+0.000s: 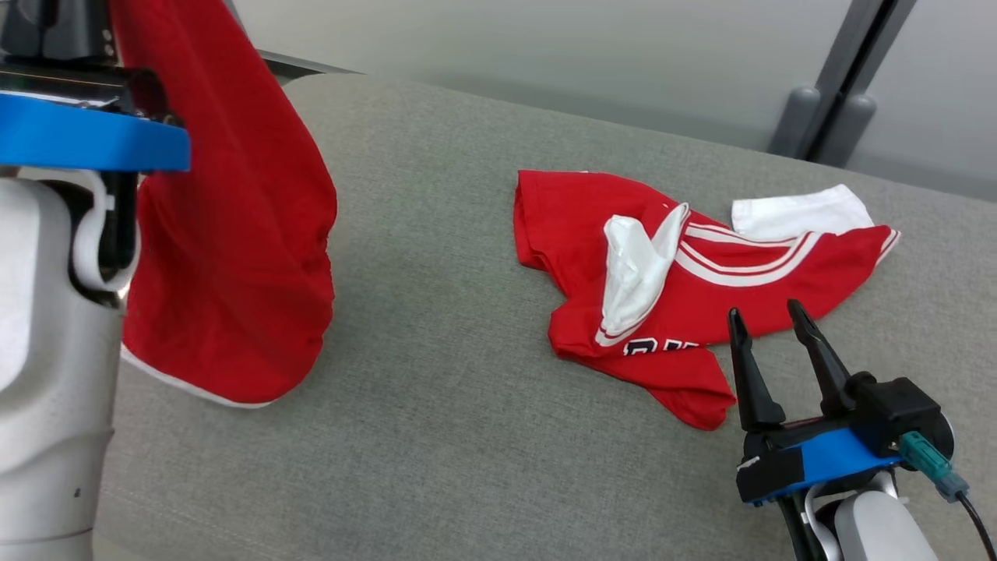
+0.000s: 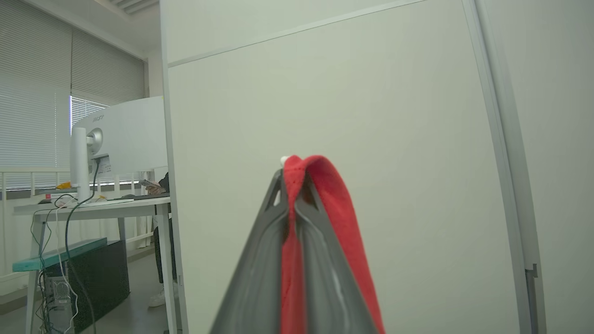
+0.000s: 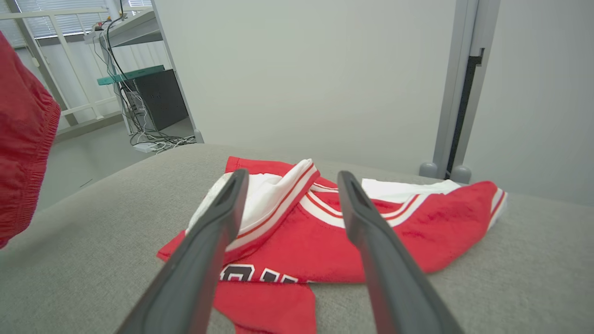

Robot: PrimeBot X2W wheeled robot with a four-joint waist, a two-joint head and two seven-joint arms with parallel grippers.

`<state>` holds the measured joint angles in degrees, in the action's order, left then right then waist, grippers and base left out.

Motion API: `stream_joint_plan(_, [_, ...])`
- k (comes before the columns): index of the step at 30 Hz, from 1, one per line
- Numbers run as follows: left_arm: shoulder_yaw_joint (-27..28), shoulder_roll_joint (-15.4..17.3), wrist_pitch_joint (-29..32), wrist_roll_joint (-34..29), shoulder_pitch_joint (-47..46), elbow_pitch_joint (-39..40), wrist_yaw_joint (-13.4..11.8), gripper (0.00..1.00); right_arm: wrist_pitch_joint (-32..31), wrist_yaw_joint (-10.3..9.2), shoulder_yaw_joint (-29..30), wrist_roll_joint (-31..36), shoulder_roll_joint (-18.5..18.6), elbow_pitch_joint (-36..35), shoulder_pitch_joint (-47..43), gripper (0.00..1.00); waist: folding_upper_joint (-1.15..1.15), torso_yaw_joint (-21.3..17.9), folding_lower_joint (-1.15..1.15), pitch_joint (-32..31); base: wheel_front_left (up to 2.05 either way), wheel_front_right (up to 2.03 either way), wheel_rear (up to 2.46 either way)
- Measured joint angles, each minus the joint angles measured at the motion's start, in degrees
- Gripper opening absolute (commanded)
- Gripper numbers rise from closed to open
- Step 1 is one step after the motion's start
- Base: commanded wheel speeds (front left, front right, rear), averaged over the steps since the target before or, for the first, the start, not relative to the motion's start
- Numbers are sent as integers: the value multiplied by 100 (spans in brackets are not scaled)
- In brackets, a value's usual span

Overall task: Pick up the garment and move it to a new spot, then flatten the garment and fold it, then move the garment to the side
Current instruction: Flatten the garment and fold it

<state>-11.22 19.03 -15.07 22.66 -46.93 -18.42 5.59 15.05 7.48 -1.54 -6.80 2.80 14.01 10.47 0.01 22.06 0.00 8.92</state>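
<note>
Office: monitor (image 2: 123,134) on desk (image 2: 93,205), window blinds (image 2: 35,93), pale partition panels (image 2: 371,93), cable tangle (image 3: 158,139) on floor.

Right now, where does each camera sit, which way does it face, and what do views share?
Head view: on the head, facing down at the grey cushion; shows pale left forearm and open right gripper.
Left wrist view: on that wrist, facing a wall panel; shows left gripper shut on the red garment.
Right wrist view: on that wrist, facing the jersey between its open fingers.
Shared: head and right wrist views both show jersey and red garment.
</note>
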Motion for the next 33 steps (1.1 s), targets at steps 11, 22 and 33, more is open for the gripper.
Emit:
stream_joint_plan(11, [790, 808, 0, -213, -1018, -480, -14, 0, -1, 0, -63, 176, 403, -599, 237, 100, 0, -728, 1, 849, 0, 0, 0])
stream_joint_plan(22, [1183, 1455, 0, -617, -1378, -1789, -52, 0, 0, 0, 197, 225, 832, -1377, 271, 100, 1, -1287, 1, 1604, 0, 0, 0])
stream_joint_plan(33, [1347, 737, 1, -552, -831, -3193, -51, 0, -165, 0, 461, 304, 1042, -1886, -84, 100, 0, -1317, 0, 2114, 0, 0, 0])
